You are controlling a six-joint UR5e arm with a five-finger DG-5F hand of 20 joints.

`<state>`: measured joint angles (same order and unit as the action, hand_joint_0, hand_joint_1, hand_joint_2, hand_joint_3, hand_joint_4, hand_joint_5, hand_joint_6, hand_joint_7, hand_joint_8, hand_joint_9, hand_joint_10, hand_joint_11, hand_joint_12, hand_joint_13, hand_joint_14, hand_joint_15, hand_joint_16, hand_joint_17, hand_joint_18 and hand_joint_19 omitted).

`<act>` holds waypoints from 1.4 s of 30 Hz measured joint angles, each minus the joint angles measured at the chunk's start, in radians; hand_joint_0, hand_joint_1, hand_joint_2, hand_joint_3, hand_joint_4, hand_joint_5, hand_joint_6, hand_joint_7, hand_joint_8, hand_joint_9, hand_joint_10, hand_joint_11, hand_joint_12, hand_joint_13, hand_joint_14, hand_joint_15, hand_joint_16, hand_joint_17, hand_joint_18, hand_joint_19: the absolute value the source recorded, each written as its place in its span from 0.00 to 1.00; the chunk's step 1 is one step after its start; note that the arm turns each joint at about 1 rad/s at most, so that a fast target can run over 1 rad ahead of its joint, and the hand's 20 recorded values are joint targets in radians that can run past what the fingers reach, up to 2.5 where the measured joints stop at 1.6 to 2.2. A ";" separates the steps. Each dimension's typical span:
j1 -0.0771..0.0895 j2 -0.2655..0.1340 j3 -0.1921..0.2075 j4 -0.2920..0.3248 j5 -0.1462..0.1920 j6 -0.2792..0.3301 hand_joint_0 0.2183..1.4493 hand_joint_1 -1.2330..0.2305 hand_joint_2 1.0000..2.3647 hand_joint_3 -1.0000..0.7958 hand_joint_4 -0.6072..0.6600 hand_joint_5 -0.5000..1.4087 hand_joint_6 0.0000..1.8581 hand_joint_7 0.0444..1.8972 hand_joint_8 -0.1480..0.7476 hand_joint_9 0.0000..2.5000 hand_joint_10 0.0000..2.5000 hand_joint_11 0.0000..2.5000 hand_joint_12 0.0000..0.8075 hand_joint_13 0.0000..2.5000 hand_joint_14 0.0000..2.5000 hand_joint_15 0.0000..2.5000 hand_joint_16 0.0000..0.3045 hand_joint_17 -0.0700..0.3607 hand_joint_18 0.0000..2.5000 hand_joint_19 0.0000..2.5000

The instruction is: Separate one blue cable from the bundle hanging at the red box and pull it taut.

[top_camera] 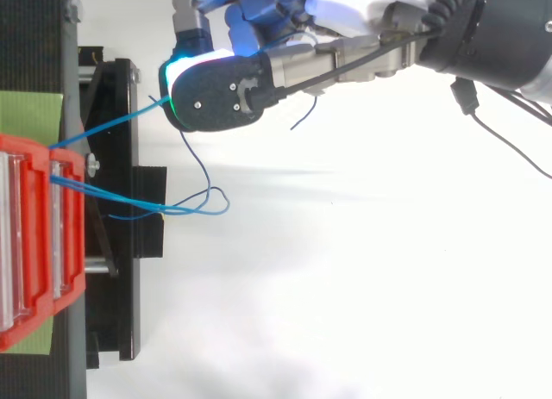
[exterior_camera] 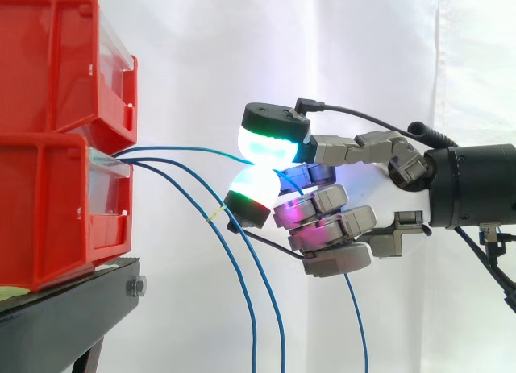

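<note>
Blue cable (exterior_camera: 185,147), one strand, sits pinched between my glowing pads (exterior_camera: 274,143), my hand (exterior_camera: 322,202) curled onto it near the lower red bin (exterior_camera: 48,212). It is parted from the other two cables (exterior_camera: 242,284), which hang slack. It bows slightly; I judge a little pulling remains.

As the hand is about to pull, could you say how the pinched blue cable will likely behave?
Probably floppy: the pinched blue cable bows slightly between the red bin and the hand, not yet taut. Likely light, as the loose cables hang in easy curves. So thin, it might slip between the rounded pads.
</note>
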<state>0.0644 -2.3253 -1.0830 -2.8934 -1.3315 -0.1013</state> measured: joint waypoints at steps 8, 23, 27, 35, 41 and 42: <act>0.000 0.000 -0.001 -0.001 0.000 0.000 0.28 0.46 0.00 0.28 0.55 0.16 0.49 0.60 0.48 0.29 0.57 0.61 0.40 0.35 1.00 0.43 0.11 0.34 0.46 0.67; 0.001 0.000 -0.002 0.002 -0.001 0.000 0.33 0.36 0.02 0.43 0.59 0.16 0.49 0.69 0.47 0.29 0.52 0.66 0.39 0.34 1.00 0.45 0.12 0.35 0.45 0.65; 0.001 0.000 -0.003 0.002 0.000 0.001 0.34 0.34 0.02 0.46 0.57 0.16 0.49 0.70 0.47 0.29 0.51 0.66 0.39 0.34 1.00 0.46 0.12 0.35 0.44 0.64; 0.002 0.000 -0.004 0.002 -0.001 0.001 0.40 0.29 0.01 0.34 0.51 0.15 0.50 0.64 0.46 0.28 0.49 0.67 0.38 0.34 1.00 0.47 0.12 0.35 0.42 0.62; 0.002 0.000 -0.004 0.002 -0.001 0.001 0.42 0.29 0.00 0.29 0.50 0.15 0.50 0.64 0.45 0.28 0.48 0.67 0.38 0.34 0.99 0.49 0.12 0.36 0.42 0.60; 0.002 0.000 -0.004 0.002 -0.001 0.000 0.42 0.29 0.00 0.28 0.50 0.15 0.50 0.64 0.45 0.28 0.48 0.67 0.37 0.34 0.98 0.49 0.12 0.35 0.42 0.61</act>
<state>0.0659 -2.3250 -1.0874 -2.8916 -1.3330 -0.1008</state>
